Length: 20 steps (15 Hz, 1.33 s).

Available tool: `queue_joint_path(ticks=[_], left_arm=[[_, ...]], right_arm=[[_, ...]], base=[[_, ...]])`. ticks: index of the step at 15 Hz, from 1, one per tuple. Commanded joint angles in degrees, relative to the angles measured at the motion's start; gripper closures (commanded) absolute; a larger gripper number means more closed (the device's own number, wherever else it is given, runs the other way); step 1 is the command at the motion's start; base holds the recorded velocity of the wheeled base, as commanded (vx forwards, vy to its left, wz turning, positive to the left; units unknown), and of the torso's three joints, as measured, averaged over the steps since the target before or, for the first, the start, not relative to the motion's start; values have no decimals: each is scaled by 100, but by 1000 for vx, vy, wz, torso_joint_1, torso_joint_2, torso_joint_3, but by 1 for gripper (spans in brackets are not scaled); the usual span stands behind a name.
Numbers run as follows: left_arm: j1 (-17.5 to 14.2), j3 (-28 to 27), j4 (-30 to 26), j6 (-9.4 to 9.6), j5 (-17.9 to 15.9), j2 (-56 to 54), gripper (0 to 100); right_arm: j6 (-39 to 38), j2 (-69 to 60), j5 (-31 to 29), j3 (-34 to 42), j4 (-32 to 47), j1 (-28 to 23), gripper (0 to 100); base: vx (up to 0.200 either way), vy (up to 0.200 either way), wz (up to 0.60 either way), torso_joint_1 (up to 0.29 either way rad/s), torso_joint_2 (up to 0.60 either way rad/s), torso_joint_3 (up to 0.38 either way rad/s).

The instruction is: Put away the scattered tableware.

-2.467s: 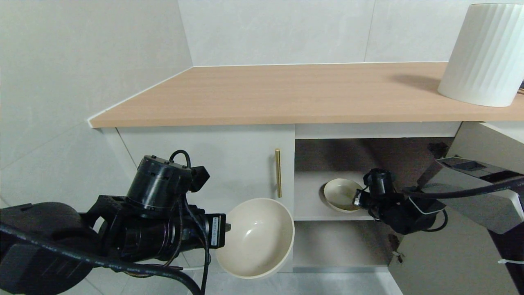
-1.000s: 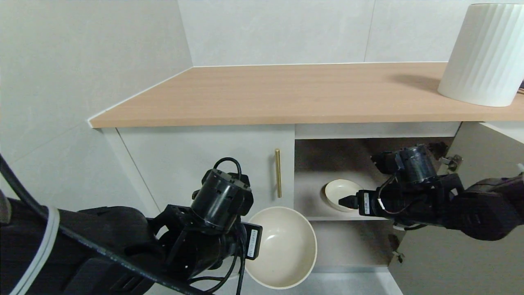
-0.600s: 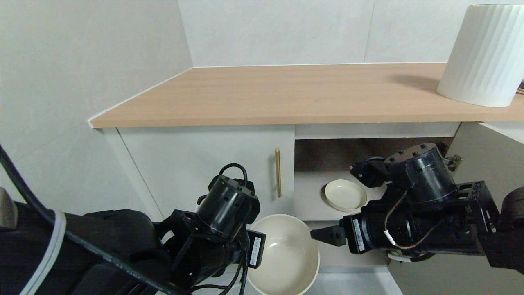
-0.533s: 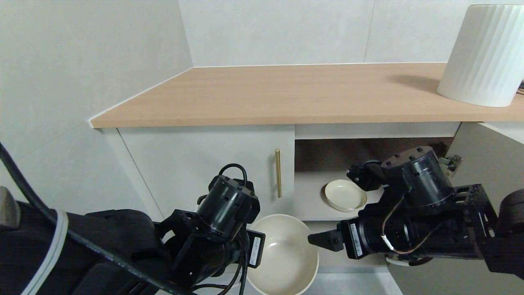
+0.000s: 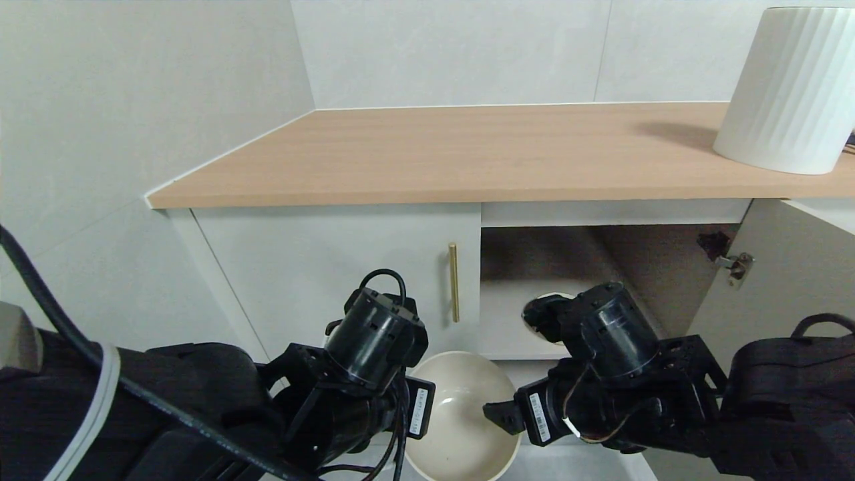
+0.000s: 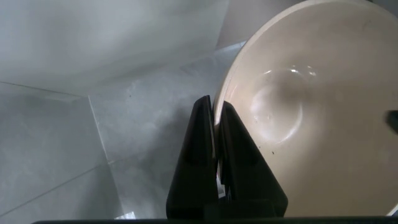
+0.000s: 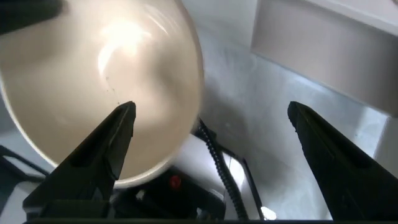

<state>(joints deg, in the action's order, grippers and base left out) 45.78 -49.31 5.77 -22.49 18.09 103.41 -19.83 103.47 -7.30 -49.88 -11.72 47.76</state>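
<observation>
The cream bowl (image 5: 461, 421) hangs low before the cabinet (image 5: 334, 267), just above the floor (image 6: 143, 124), mouth tilted upward. The left hand (image 6: 214, 115) is clenched on its left rim. The right hand (image 7: 211, 112), fingers spread wide and holding nothing, sits just beside the bowl's right rim; whether they touch cannot be told. The open compartment's shelf (image 5: 501, 321) lies above and beyond the bowl to the right, partly behind the right arm. The wooden counter (image 5: 467, 153) above carries a ribbed white vessel (image 5: 788, 87).
</observation>
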Motion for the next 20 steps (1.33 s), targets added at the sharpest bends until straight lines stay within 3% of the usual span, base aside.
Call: queue_joint_path(ticks=[1, 3, 4, 20], left_arm=[[2, 0, 3, -1, 1, -5, 100], [2, 0, 3, -1, 1, 3, 100], [2, 0, 3, -1, 1, 3, 100], [2, -8, 3, -10, 10, -93, 100]], right_arm=[[-3, 138, 1, 5, -6, 14, 0], [-20, 191, 1, 14, -77, 14, 0], [-20, 182, -8, 14, -77, 14, 100], [-3, 191, -8, 31, -77, 14, 100]], base=[[0, 0, 0, 0, 0, 0], [0, 0, 0, 0, 0, 0], [0, 0, 0, 0, 0, 0], [0, 0, 0, 0, 0, 0]])
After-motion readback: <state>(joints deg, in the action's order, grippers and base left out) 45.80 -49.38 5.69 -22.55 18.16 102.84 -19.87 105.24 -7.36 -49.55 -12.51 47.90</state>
